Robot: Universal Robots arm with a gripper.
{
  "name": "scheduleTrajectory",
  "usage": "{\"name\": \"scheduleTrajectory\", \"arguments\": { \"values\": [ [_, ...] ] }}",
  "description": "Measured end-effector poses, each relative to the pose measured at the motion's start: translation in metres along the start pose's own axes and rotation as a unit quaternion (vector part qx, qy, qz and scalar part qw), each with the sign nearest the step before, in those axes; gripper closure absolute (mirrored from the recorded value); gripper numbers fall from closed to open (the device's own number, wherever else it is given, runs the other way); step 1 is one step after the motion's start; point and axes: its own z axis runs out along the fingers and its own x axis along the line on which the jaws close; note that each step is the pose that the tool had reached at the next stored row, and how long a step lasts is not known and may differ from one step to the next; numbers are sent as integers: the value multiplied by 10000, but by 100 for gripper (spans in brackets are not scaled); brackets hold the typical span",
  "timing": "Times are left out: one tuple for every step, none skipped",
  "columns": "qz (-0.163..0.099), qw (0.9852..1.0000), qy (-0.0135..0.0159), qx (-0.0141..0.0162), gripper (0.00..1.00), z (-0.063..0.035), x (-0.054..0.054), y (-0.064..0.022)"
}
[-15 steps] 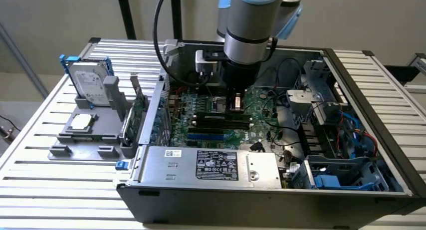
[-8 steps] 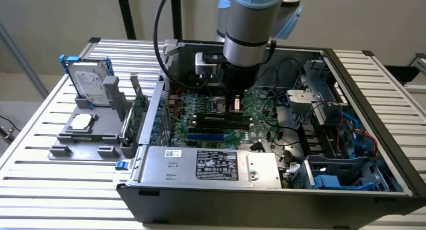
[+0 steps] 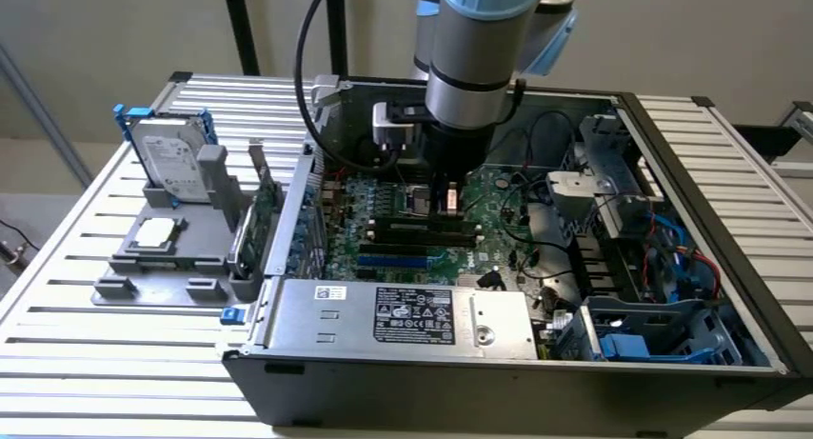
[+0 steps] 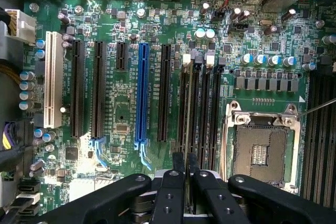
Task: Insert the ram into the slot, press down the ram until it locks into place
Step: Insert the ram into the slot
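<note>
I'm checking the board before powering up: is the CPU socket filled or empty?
Empty. In the wrist view the CPU socket shows bare contacts inside its metal frame.

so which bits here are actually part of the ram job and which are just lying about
Job: gripper, shut on the ram; memory slots.
Lying about: hard drive; grey tray; power supply; empty CPU socket.

**Materials and finishes**

- Computer case (image 3: 508,387): matt dark-grey painted metal.
- Power supply (image 3: 318,315): dull bare sheet metal, paper label.
- Motherboard (image 4: 121,114): glossy green lacquer, plastic slots.
- Processor socket (image 4: 262,124): shiny metal frame.
- Gripper (image 4: 186,162): matt black, nipping the ram (image 4: 186,124), a thin dull board edge.
- Table (image 3: 114,334): ribbed satin aluminium.
</note>
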Motion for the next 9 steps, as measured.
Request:
{"name": "scheduleTrajectory", "arguments": {
  "values": [
    [-8, 10000, 0, 0, 87, 5, 0, 0],
    [-20, 10000, 0, 0, 87, 11, 0, -1],
    [-33, 10000, 1, 0, 87, 16, 0, -1],
    [-47, 10000, 2, -1, 87, 19, 0, -1],
    [-60, 10000, 3, -1, 87, 21, 0, -1],
    [-72, 10000, 4, -2, 87, 23, 0, -1],
    [-81, 10000, 4, -2, 87, 25, 0, -2],
    [-87, 10000, 3, -1, 87, 26, 0, -5],
    [-88, 10000, 4, -1, 87, 26, 0, -8]
  ]
}}
